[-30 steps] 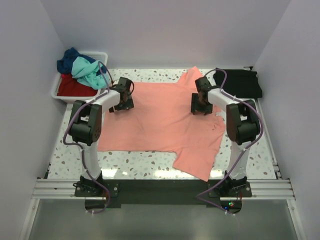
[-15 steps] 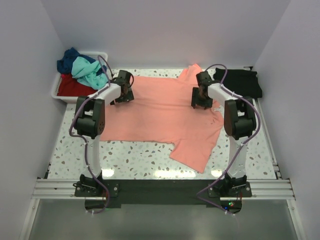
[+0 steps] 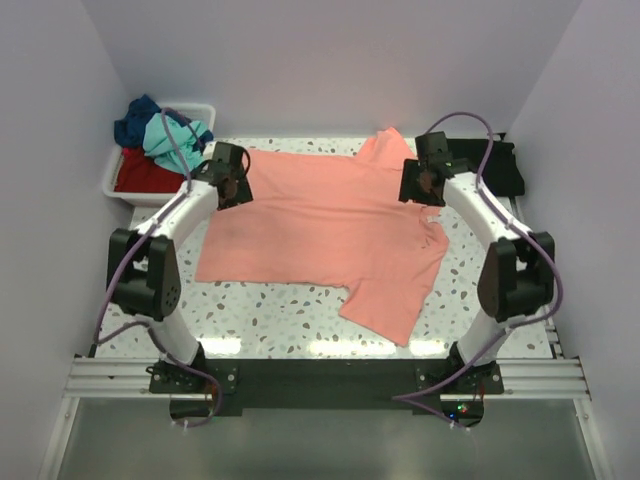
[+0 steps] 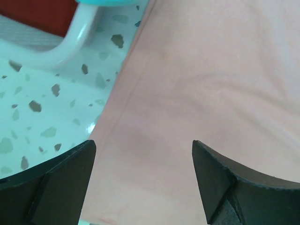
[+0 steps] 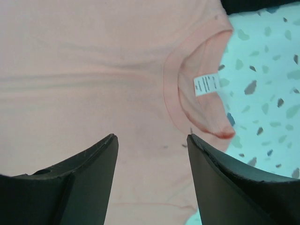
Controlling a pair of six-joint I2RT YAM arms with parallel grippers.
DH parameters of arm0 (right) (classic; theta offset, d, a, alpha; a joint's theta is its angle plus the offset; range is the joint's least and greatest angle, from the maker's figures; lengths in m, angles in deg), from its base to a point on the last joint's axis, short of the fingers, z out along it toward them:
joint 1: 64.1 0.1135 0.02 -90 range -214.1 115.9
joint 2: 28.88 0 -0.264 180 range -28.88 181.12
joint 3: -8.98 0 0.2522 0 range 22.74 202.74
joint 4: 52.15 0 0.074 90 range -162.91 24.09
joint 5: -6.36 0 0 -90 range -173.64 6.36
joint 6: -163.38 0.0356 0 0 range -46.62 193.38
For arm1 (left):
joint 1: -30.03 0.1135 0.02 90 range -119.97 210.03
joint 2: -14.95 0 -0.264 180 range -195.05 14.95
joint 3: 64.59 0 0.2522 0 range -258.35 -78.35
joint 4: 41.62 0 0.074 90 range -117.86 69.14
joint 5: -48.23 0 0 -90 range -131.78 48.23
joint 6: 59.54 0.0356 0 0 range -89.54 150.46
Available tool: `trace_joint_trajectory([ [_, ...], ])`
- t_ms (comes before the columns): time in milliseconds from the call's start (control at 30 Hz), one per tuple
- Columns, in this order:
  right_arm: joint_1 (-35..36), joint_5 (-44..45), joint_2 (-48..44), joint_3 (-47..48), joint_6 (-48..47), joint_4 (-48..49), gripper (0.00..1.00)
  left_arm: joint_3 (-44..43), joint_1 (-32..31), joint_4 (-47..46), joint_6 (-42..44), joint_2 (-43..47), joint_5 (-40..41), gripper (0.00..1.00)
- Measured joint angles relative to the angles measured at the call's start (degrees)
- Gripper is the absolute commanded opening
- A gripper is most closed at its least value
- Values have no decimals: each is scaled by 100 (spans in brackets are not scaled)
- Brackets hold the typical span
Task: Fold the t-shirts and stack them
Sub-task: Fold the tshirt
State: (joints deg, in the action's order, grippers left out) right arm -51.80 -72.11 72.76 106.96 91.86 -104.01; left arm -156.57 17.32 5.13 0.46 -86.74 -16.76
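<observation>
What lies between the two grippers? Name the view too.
Only the salmon-pink t-shirt, spread flat, spans the stretch from left gripper to right gripper; the top external view shows it.

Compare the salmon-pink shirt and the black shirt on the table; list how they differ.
The salmon-pink shirt lies spread open across the middle of the table; the black shirt sits compact at the far right corner. The salmon-pink shirt covers far more table than the black shirt. Both rest on the table, outside the bin.

The bin point(image 3: 125, 192) crowds the left gripper point(image 3: 233, 185) — black shirt point(image 3: 508, 175) flanks right gripper point(image 3: 425, 182).
</observation>
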Motion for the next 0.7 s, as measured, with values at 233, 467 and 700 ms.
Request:
trace_joint_trajectory([
  [233,149,162,-1711,-1419,234,-144,64,1309,11,-48,-238,1266,9,88],
  [467,785,280,-2970,-2791,748,-634,64,2312,24,79,-350,1829,-142,83],
  [700,935,260,-3762,-3154,966,-857,64,2671,28,356,-697,2354,131,75],
])
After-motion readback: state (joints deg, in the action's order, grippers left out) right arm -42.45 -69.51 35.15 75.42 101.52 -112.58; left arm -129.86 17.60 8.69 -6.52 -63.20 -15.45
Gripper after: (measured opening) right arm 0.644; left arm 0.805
